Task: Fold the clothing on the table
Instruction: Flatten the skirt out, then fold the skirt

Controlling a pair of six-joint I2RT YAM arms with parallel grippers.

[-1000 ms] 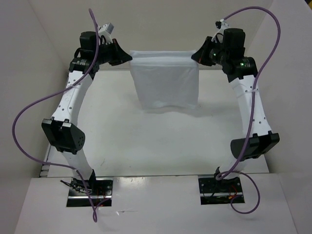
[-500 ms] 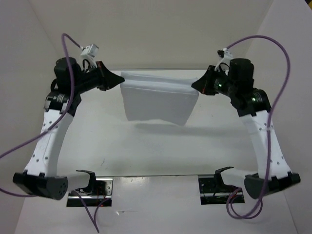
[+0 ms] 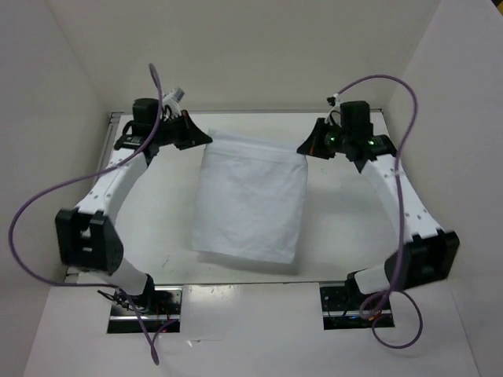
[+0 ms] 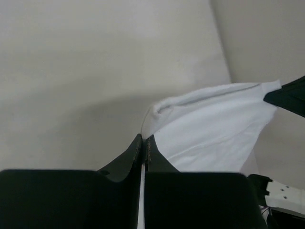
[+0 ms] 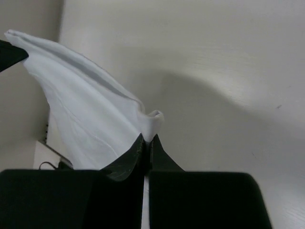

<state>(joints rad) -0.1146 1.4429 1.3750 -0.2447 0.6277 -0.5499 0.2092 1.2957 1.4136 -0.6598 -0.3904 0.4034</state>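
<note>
The clothing [image 3: 250, 200] hangs spread over the table [image 3: 338, 228], held by its far corners by the left gripper [image 3: 206, 139] and right gripper [image 3: 301, 149]. The wrist views show the jaws clamped on bunched cloth.

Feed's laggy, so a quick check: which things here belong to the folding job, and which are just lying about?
Job: white garment, pinched at two corners by left tool and right tool; table.
Not the job: purple cables; white wall panels.
</note>
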